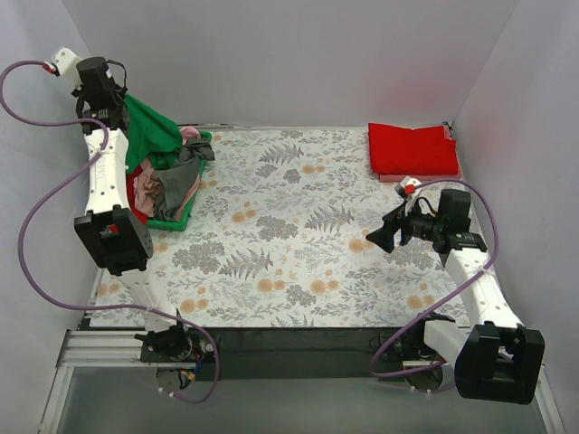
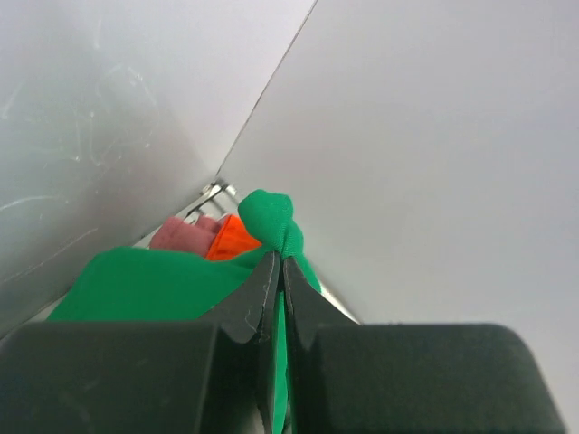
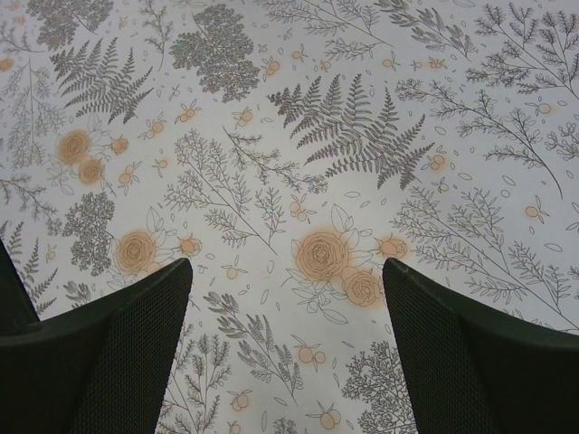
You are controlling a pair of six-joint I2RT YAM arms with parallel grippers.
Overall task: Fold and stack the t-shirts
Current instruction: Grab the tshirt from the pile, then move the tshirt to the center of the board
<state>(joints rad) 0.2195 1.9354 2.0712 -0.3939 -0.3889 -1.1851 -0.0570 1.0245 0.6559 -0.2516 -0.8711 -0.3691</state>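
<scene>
My left gripper [image 2: 279,262] is raised high at the far left, shut on a fold of a bright green t-shirt [image 1: 149,131] that hangs from it over the basket. In the left wrist view the green t-shirt [image 2: 136,285] fills the lower left, with orange [image 2: 233,237] and pink [image 2: 185,233] t-shirts showing just above it. A red t-shirt [image 1: 412,147] lies folded at the far right corner, on top of a pink one [image 1: 425,177]. My right gripper [image 1: 382,237] hovers open over the floral cloth, nothing between its fingers [image 3: 136,316].
A green plastic basket [image 1: 172,222] at the left holds a heap of grey, pink and red t-shirts. The grey-white floral-print cloth [image 1: 289,226] covers the table. White walls close in at the left, back and right.
</scene>
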